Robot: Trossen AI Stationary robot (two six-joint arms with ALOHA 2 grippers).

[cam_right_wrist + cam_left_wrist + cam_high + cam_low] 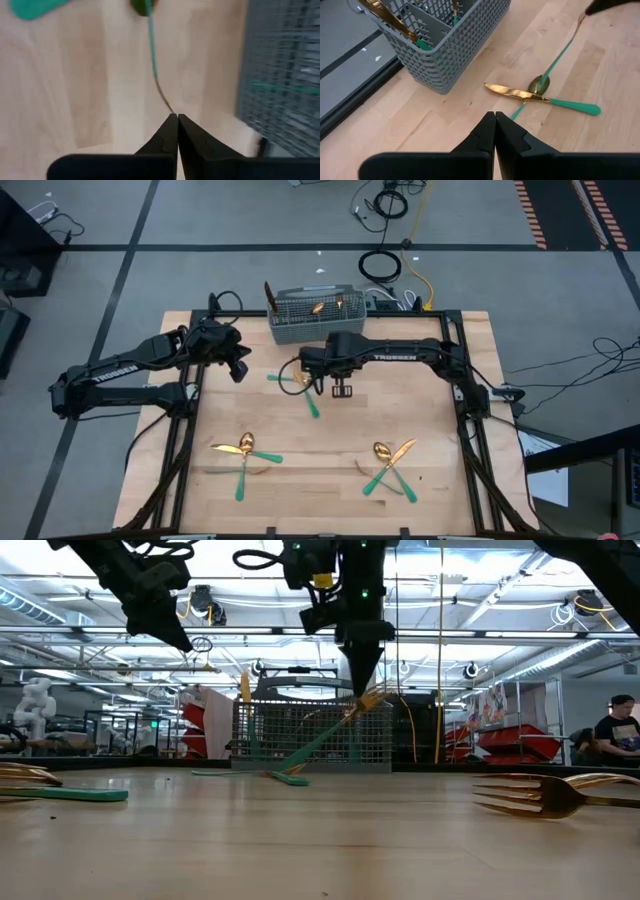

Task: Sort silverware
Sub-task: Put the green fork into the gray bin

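Right gripper (pixel 360 680), hanging above the table (pixel 440 500) just in front of the grey mesh caddy (pixel 310 330), is clamping its fingers on the gold end of one utensil (pixel 325 735). The piece is slanting down from the fingertips, its teal handle reaching toward the board beside two more pieces lying there: a knife (pixel 540 96) crossing a spoon (pixel 538 85). In the right wrist view the thin gold neck is running straight into the seam between the closed fingers (pixel 170 131), with the teal handle (pixel 151 45) extending away from them over the wood.

Left gripper (pixel 494 131) is hovering at the table's far left, near the caddy's left end, its fingers pressed together on nothing; the knife and spoon are lying well ahead of its tips, apart from them.

Other silverware is resting in two crossed clusters near the front edge: one at front left (pixel 243 452), one at front right (pixel 390 463). Several pieces are standing inside the caddy (pixel 320 307).
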